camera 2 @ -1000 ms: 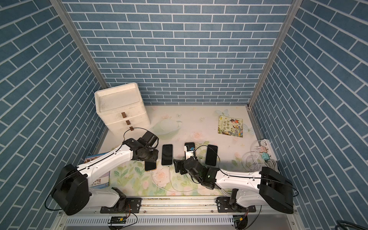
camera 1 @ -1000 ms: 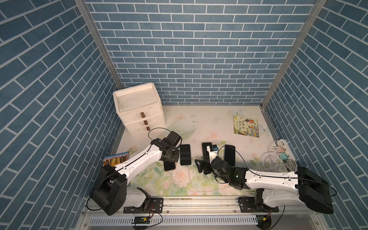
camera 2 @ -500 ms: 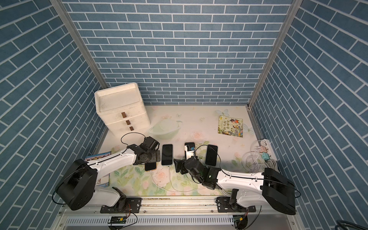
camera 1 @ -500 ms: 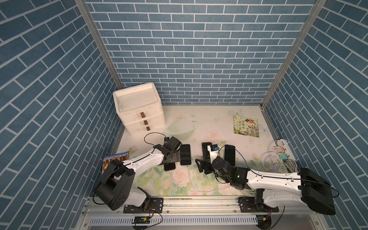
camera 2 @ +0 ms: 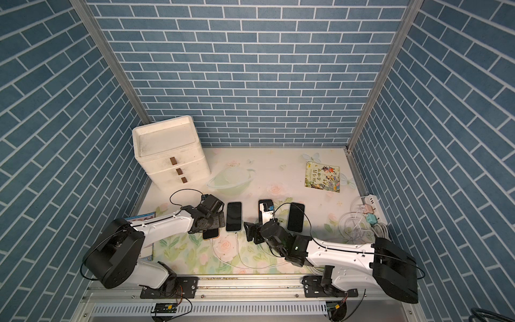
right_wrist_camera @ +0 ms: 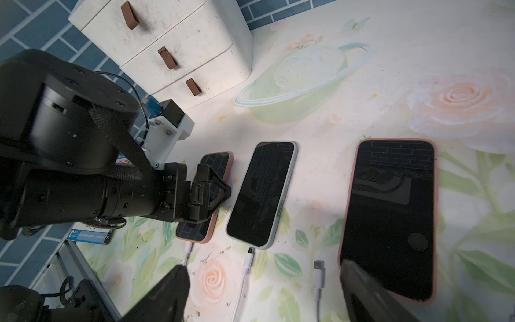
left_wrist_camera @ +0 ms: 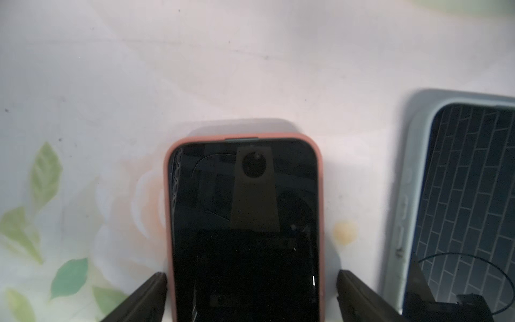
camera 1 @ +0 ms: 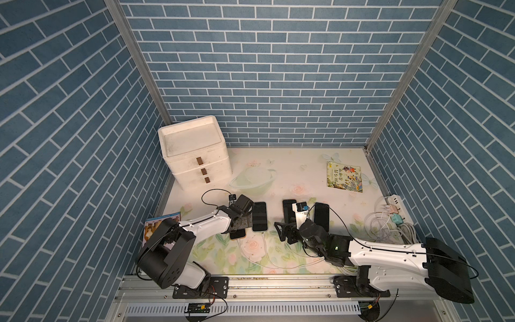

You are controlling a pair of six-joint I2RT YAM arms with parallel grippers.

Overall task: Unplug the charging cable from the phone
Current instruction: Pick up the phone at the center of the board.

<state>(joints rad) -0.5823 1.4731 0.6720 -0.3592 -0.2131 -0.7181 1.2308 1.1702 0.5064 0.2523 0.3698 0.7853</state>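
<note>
Left wrist view: our left gripper stands released, fingers either side of the coral-cased phone. Our right gripper gapes above an unplugged cable.

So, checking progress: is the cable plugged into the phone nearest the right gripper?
Out: its connector lies on the mat, clear of the phone.

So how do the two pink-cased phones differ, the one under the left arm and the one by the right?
The left phone has a white cable in its end; by the right phone a loose plug lies free. The left gripper straddles the left phone with open jaws; the right gripper flanks the loose plug. Both phones lie flat, screens dark.
</note>
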